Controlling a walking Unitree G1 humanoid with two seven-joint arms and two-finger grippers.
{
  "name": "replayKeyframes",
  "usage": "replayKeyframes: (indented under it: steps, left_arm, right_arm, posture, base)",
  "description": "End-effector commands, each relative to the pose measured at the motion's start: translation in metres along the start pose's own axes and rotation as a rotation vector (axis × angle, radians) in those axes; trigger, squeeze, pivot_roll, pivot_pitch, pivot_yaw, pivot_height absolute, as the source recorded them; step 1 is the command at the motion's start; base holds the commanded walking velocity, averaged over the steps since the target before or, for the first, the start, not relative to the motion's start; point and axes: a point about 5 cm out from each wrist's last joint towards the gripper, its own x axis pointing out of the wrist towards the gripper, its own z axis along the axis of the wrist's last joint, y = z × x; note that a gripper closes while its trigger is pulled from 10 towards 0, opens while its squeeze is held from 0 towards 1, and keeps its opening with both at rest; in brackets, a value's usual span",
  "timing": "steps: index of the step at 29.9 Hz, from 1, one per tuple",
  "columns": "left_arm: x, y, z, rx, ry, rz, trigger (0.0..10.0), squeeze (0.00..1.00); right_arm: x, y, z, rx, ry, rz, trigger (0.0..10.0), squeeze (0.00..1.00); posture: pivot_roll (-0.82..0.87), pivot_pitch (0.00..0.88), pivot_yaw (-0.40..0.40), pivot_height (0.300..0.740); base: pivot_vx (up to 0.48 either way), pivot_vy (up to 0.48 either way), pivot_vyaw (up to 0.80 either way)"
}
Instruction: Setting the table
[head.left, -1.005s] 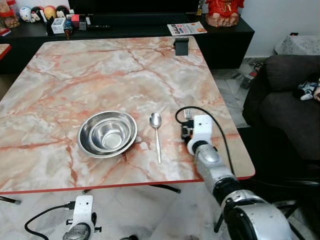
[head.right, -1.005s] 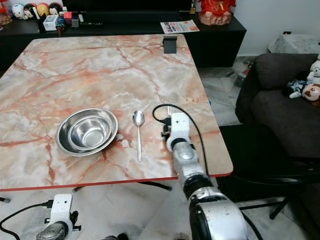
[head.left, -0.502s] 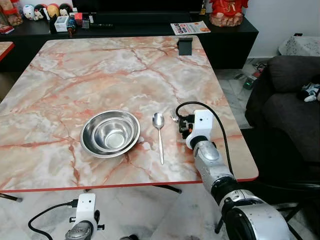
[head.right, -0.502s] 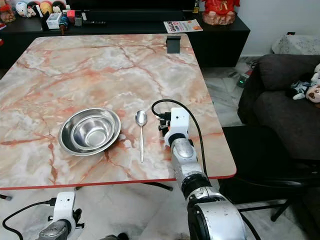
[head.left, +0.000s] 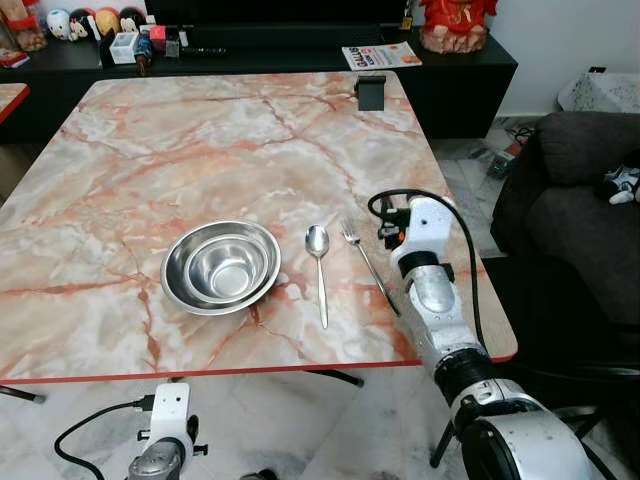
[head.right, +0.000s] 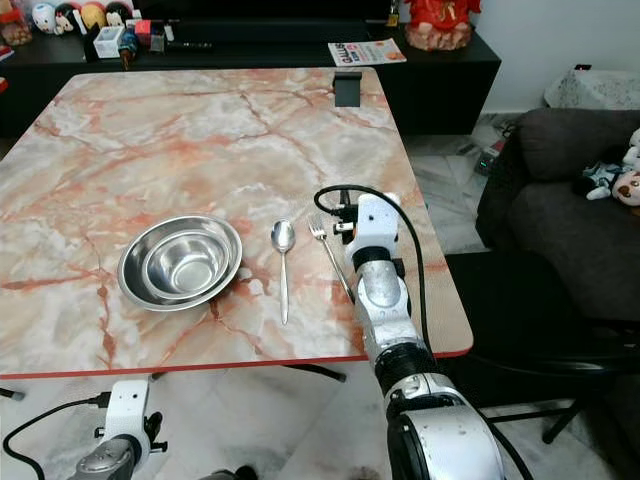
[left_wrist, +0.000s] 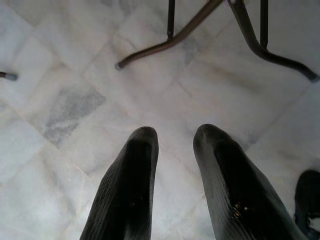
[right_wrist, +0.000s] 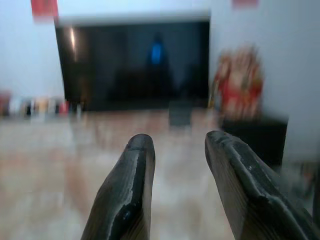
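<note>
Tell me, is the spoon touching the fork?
Apart. In the left eye view a clear strip of marble table runs between the spoon and the fork along their whole length.

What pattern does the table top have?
The table has pink-orange marble veining on cream with a red edge, clearest in the left eye view.

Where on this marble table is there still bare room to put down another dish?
Most of the table is bare: the whole far stretch between the steel bowl and the small black object at the far edge, and the left side. It is crowded near the front right, where spoon, fork and right gripper sit together.
</note>
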Motion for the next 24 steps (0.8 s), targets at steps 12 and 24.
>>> replayKeyframes:
  steps: [12, 24]
  left_arm:
    - [-0.005, 0.023, -0.007, 0.026, -0.012, 0.063, 10.0, 0.0]
    - [-0.007, 0.022, -0.013, 0.034, -0.003, 0.058, 10.0, 0.0]
  right_arm:
    - [-0.044, 0.043, 0.023, 0.029, -0.224, 0.116, 10.0, 0.0]
    - [-0.069, 0.024, -0.014, -0.055, -0.034, 0.147, 10.0, 1.0]
  posture:
    - [0.04, 0.144, 0.057, 0.74]
    - [0.04, 0.156, 0.045, 0.74]
  base:
    - [0.0, 0.0, 0.0]
    - [0.0, 0.0, 0.0]
